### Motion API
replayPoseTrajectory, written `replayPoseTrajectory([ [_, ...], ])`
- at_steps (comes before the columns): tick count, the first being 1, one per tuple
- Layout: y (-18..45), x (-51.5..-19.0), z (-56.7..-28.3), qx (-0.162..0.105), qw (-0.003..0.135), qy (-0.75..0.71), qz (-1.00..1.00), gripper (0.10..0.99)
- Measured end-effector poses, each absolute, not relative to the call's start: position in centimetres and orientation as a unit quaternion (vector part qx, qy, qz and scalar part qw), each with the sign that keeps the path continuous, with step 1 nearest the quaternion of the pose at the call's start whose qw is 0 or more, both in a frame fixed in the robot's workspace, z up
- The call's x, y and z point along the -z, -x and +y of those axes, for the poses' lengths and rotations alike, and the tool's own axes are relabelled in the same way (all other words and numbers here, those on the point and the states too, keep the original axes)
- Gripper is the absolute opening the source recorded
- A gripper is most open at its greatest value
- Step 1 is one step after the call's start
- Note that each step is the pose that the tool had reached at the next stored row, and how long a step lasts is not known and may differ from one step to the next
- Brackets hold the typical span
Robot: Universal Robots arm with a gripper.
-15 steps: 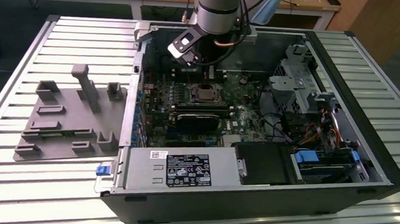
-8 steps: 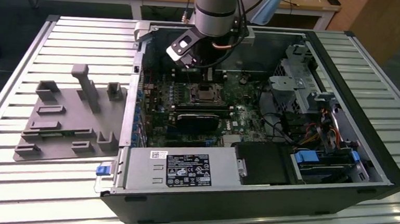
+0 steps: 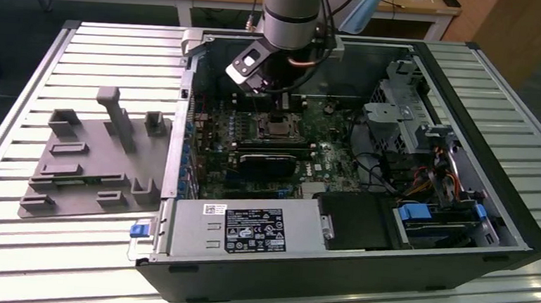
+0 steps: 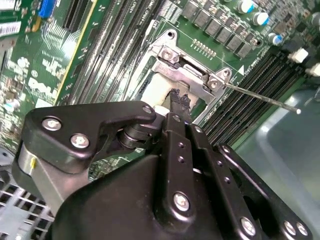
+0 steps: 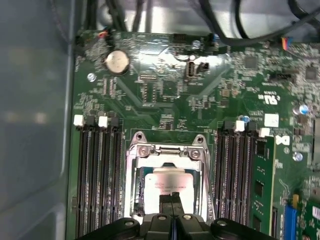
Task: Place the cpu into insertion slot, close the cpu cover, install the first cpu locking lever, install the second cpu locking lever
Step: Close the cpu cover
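Black two-finger gripper (image 4: 179,97), its slim fingertips pinched together with nothing between them, hangs with its tips on or just above the small square silvery-grey cpu (image 5: 161,182). That chip sits in the dark, metal-rimmed insertion slot (image 5: 140,196) on the green circuit board (image 5: 165,95). The thin silver frame of the cpu cover (image 5: 167,156) lies around it, and a thin metal lever rod (image 4: 260,95) juts out beside the socket.

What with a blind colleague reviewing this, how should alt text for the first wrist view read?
The closed end effector hangs over the cpu, framed by the silver cpu cover, on a green motherboard between rows of black memory slots.
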State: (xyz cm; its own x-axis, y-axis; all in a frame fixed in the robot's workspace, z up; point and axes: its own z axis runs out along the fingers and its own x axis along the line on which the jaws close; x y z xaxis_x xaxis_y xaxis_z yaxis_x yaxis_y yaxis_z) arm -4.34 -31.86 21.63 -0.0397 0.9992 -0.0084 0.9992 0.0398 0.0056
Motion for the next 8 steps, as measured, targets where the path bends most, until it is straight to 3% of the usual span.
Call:
replayPoseTrajectory([
  [8, 4.34, -21.59, -31.86, 0.002, 0.007, -0.639, 0.769, 0.102],
])
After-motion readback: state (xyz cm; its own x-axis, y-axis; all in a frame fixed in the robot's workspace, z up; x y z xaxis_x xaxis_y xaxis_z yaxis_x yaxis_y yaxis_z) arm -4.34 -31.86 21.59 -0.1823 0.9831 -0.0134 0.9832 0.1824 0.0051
